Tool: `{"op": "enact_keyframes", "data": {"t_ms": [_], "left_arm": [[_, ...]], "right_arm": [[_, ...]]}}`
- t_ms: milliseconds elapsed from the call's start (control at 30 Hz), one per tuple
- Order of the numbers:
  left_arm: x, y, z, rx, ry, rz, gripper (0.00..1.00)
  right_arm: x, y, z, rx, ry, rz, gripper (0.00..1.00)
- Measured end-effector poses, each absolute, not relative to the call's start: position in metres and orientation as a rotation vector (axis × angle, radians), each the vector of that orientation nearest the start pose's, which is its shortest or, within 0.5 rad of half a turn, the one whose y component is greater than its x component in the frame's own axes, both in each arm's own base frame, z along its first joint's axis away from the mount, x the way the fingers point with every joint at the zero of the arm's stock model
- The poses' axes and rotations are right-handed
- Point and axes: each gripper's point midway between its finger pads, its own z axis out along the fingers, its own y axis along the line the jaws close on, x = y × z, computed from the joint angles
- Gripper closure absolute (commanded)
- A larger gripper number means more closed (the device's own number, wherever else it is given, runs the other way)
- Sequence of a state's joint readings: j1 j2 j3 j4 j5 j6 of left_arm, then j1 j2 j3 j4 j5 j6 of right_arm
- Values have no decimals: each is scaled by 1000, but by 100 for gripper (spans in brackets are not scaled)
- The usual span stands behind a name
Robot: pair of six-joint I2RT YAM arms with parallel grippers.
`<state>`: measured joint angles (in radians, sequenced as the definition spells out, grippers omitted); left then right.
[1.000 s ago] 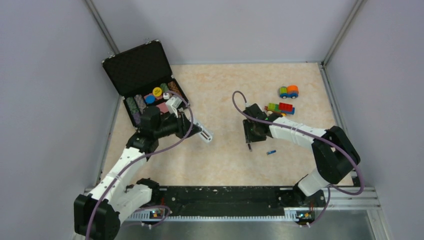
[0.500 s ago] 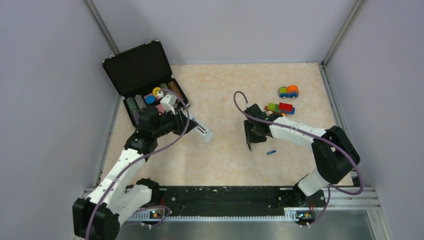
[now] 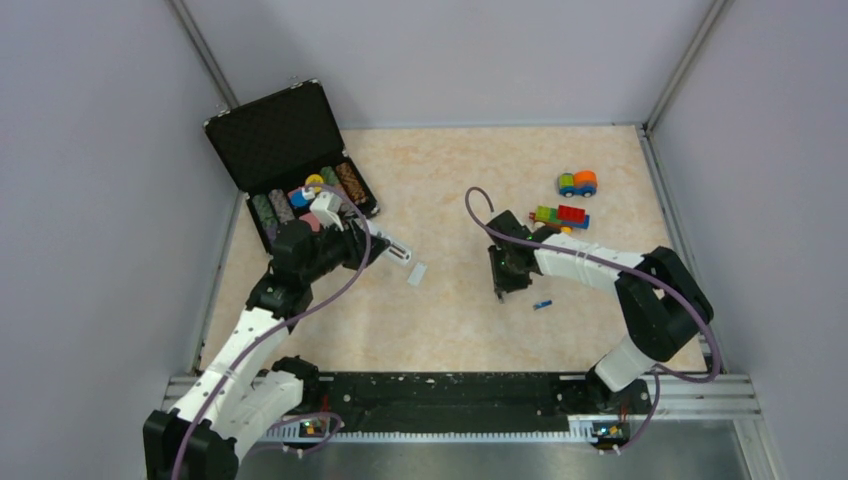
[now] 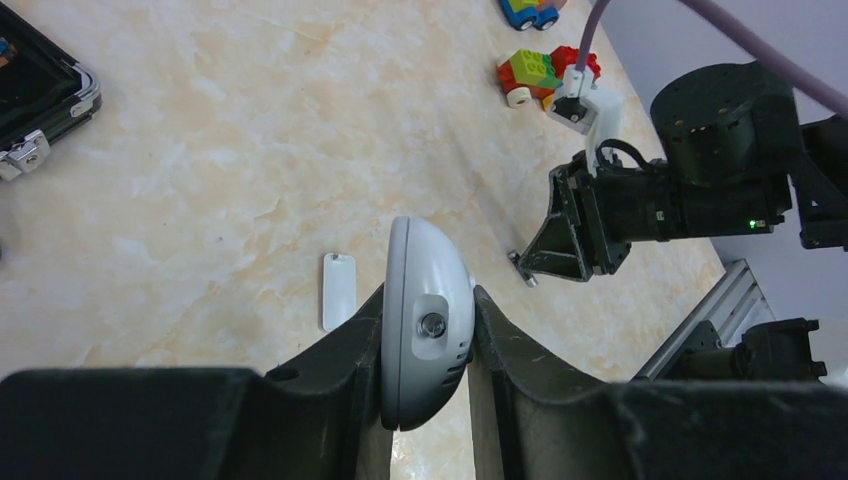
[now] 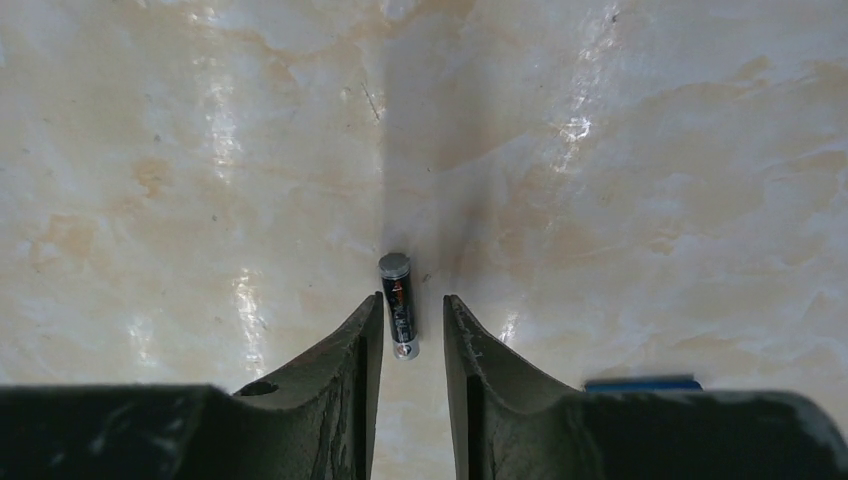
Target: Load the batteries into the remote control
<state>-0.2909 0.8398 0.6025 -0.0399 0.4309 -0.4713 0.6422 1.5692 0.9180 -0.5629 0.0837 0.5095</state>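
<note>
While the left gripper [image 4: 428, 300] pinches the white remote control [image 4: 420, 260] edge-on between its fingers, a small flat white piece [image 4: 338, 290] lies on the table [image 3: 460, 200] just beside it. The right gripper [image 5: 413, 302] points down with its jaws narrowly apart astride the black battery [image 5: 398, 303], which sits against one finger with a gap to the other. The blue battery [image 3: 542, 304] lies on the table near that gripper.

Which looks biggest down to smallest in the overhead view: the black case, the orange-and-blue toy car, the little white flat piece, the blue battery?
1. black case, by far the largest
2. orange-and-blue toy car
3. white flat piece, somewhat smaller than the car
4. blue battery, a thin sliver
</note>
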Motion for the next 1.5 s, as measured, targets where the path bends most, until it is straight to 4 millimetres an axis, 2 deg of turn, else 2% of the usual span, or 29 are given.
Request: {"op": "enact_keyframes", "data": {"t_ms": [67, 200, 233, 400, 533, 667, 833, 1000, 1167, 1233, 1367, 1500], "left_arm": [[265, -173, 213, 131, 1919, -917, 100], [267, -172, 214, 120, 1913, -912, 100], [267, -172, 215, 116, 1912, -910, 100], [271, -168, 214, 79, 1914, -891, 100], [274, -164, 215, 47, 1910, -868, 100], [274, -160, 214, 6, 1896, -858, 100], [271, -153, 206, -54, 1892, -841, 100], [272, -148, 209, -90, 1868, -829, 100], [272, -146, 211, -104, 1860, -822, 100], [272, -146, 211, -106, 1861, -821, 100], [272, -146, 210, -107, 1862, -821, 100], [273, -146, 210, -107, 1863, -820, 100]], "right_arm": [[237, 187, 22, -169, 2811, 158, 76], [237, 189, 17, -150, 2821, 140, 97], [236, 188, 17, -137, 2821, 134, 100], [237, 187, 18, 41, 2816, 118, 100], [224, 183, 18, 379, 2796, 161, 100], [206, 179, 22, 806, 2724, 242, 100], [213, 181, 33, 1249, 2550, 306, 100], [217, 178, 24, 1505, 2442, 251, 100], [226, 182, 17, 1644, 2380, 228, 100], [228, 182, 17, 1672, 2363, 236, 94], [229, 183, 17, 1705, 2342, 240, 66], [234, 184, 20, 1698, 2333, 258, 44]]}}
